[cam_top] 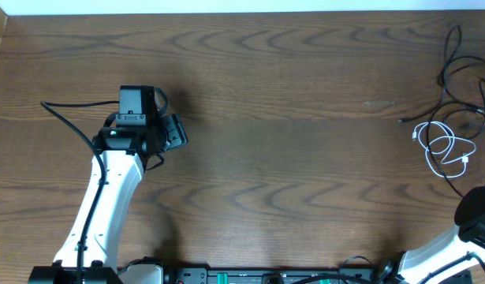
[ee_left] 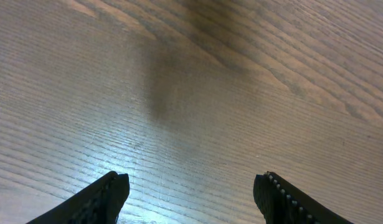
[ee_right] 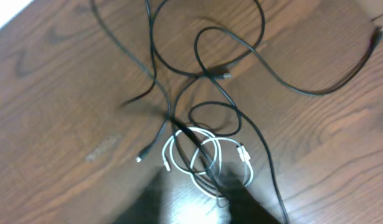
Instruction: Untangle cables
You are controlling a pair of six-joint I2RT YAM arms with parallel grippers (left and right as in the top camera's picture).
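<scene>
cables [cam_top: 445,147] lie heaped at the table's [cam_top: 289,173] far right edge, black ones [ee_right: 222,73] crossing the white cable's [ee_right: 207,142] loops. my right arm [cam_top: 480,214] sits just beside them, camera looking down. right gripper [ee_right: 235,202] is a dark blur, state unknown. left gripper [ee_left: 191,193] is spread, empty, well apart.

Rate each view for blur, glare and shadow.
Overhead: sharp, evenly lit, cables small at the right edge. Left wrist: pale glare on the table between the fingers, a dark shadow above it. Right wrist: soft and blurred, with a dark shape covering the bottom.
</scene>
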